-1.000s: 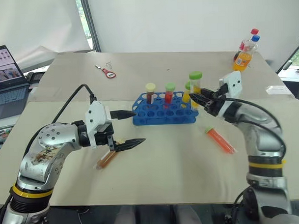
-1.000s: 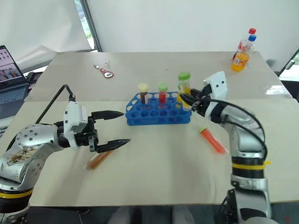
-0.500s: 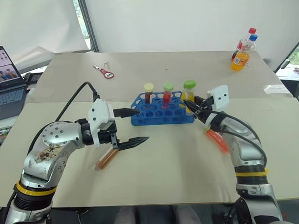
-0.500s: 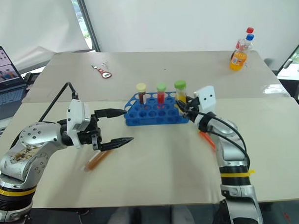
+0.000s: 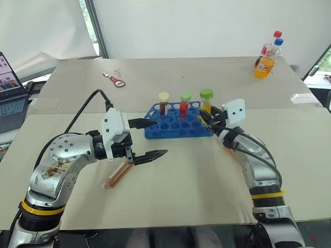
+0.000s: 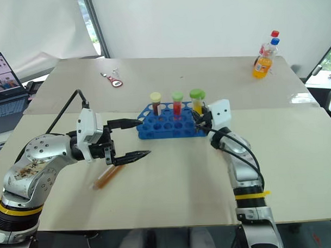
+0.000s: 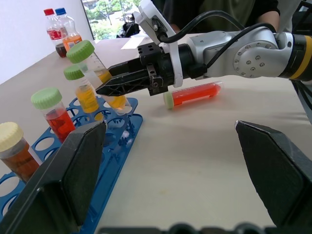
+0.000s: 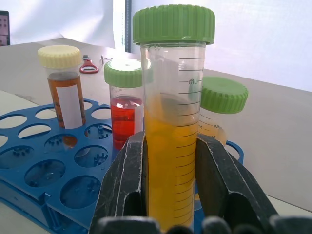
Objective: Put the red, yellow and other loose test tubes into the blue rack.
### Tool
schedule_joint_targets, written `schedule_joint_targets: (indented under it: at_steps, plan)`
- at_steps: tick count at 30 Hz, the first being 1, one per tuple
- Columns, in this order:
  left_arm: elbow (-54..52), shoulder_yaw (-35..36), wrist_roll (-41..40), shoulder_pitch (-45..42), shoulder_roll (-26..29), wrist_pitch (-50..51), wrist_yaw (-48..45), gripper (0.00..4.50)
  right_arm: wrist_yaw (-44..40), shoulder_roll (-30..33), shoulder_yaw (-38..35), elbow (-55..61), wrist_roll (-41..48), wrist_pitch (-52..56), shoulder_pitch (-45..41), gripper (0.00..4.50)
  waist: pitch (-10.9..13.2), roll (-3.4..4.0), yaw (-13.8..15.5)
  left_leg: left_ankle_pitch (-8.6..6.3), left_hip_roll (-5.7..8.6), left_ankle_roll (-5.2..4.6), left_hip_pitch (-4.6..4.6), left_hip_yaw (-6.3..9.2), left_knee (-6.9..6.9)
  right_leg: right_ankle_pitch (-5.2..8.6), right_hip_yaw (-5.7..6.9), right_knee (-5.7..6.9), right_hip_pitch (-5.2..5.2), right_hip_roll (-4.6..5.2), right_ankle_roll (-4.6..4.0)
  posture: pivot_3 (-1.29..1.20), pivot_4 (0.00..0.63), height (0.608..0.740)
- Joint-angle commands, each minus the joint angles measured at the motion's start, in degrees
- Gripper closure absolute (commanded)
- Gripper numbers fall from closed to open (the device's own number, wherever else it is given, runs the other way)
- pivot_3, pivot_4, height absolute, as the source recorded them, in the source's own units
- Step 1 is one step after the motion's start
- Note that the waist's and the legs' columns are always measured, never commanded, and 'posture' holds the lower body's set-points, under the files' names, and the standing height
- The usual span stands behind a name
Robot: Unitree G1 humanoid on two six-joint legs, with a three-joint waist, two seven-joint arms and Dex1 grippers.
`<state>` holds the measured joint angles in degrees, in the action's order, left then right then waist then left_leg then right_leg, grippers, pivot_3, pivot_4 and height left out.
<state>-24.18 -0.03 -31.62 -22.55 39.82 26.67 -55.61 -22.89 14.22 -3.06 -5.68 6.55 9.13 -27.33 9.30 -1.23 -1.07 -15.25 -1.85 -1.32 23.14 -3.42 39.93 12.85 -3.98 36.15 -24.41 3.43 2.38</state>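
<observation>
A wide beige table (image 5: 173,183) is seen carrying everything. At its far left edge an open laptop (image 5: 6,86) is set, and at the far right corner two soda bottles (image 5: 266,58) are stood together. Near the far left a small red opener (image 5: 116,80) is laid.

In the middle of the table the blue rack (image 5: 176,126) is placed. Three capped tubes are stood in its far row: an amber-brown tube with a pale yellow cap (image 5: 164,102), a red tube with a green cap (image 5: 185,103), and a yellow tube with a green cap (image 8: 217,112) at the right end.

A further yellow tube with a green cap (image 8: 171,122) is held upright at the right end of the rack, pinched by the right claw (image 5: 209,118) between its two black fingers (image 8: 124,180).

The left claw (image 5: 147,139) is held level just left of the rack, its fingers spread wide with nothing between them.

Two loose tubes are left lying on the table: an orange-brown one (image 5: 116,174) under the left claw, and an orange one with a green cap (image 7: 192,94) beside the right arm.
</observation>
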Motion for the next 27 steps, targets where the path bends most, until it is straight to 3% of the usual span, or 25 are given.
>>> schedule_joint_targets:
  at_steps: [1, 17, 27]
  plan:
    - [-1.7, 0.2, -0.6, -1.3, -0.3, 0.0, 0.5, 0.00, 0.4, 0.3, 0.7, 0.1, -0.6, 0.3, 1.0, 3.55, 0.0, -0.01, 0.0, 0.00, 0.00, 0.00, -0.01, 0.00, 0.00, 0.00, 0.00, 0.00, 0.01, 0.00, 0.00, 0.00, 0.150, 0.733]
    - [-1.4, 0.0, -0.1, -1.4, -1.0, -0.7, 0.6, 0.00, 1.9, 1.4, 1.6, 3.6, -1.7, 2.1, 1.6, 3.55, 0.0, -0.01, 0.1, 0.00, 0.01, 0.00, 0.01, 0.02, -0.01, 0.00, 0.01, -0.04, 0.02, 0.00, 0.00, 0.00, 0.150, 0.733]
    - [-2.3, 0.6, -2.3, -2.1, -4.2, 2.2, 5.3, 0.00, 6.1, -5.1, -2.9, 1.6, 3.3, -0.8, 4.7, 3.55, 0.0, -0.02, 0.1, 0.00, 0.00, 0.00, 0.00, 0.06, -0.02, 0.00, 0.01, -0.02, 0.03, 0.01, 0.00, 0.00, 0.150, 0.733]
